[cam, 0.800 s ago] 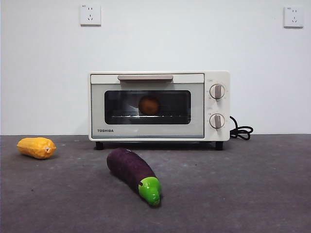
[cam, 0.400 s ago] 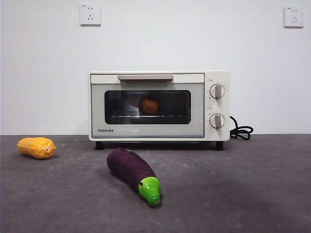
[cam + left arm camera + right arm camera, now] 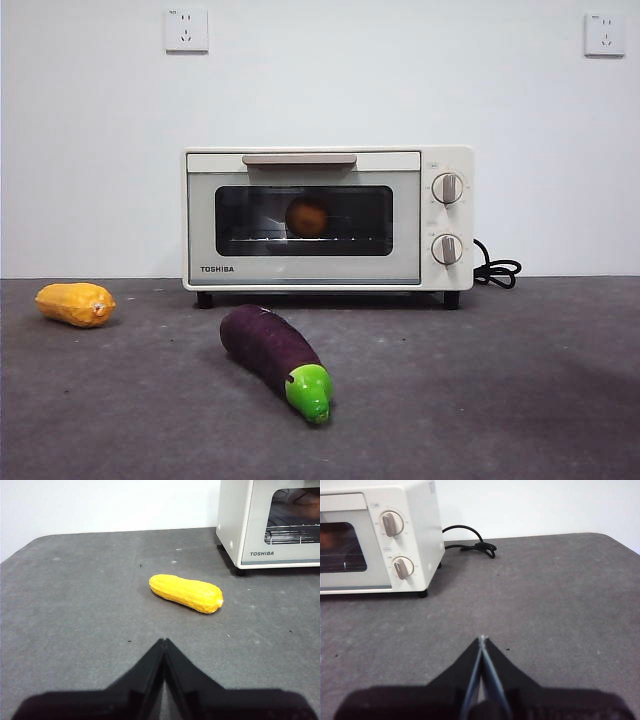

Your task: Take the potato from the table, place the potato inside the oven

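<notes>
The cream-white TOSHIBA oven (image 3: 330, 160) stands at the back of the dark grey table (image 3: 480, 380) with its glass door closed. Behind the glass the round orange-brown potato (image 3: 307, 216) rests on the wire rack. In the left wrist view the oven (image 3: 235, 525) shows at the far side, and a brown patch of the potato (image 3: 307, 507) sits behind its glass. My left gripper (image 3: 163, 641) is shut and empty, low over the table short of the yellow vegetable. My right gripper (image 3: 481, 639) is shut and empty too, off to the knob side of the oven (image 3: 420, 520).
A ribbed yellow-orange vegetable (image 3: 75, 304) lies at the left; the left wrist view shows this vegetable (image 3: 186, 593) near the oven's corner. A purple eggplant (image 3: 272, 352) with a green tip lies in front of the oven. The black cord (image 3: 497, 270) coils behind the oven's right side.
</notes>
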You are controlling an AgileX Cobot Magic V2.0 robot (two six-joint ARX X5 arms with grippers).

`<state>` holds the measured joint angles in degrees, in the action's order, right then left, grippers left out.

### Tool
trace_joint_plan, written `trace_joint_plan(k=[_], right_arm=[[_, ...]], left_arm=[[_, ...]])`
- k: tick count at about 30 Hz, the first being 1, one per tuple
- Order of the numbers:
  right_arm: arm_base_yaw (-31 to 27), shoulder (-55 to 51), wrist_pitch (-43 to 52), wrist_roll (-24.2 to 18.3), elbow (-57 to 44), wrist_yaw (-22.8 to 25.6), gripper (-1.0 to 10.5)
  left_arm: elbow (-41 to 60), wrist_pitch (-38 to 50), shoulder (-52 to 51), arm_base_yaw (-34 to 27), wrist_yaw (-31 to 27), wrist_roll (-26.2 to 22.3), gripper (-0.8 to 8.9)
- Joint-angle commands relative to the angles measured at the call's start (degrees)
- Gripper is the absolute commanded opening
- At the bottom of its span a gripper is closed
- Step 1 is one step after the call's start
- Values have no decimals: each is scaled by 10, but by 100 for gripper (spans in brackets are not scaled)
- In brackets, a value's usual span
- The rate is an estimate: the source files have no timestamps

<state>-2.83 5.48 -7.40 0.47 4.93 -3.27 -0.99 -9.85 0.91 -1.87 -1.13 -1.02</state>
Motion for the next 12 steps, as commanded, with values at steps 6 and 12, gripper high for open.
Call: trace_joint_plan(k=[6, 12], right_arm=[[-3, -33, 18, 3, -42, 16, 2], [-2, -36, 8, 4, -42, 49, 2]], left_arm=[[5, 4, 0, -2, 0, -5, -4], [5, 4, 0, -2, 0, -5, -4]])
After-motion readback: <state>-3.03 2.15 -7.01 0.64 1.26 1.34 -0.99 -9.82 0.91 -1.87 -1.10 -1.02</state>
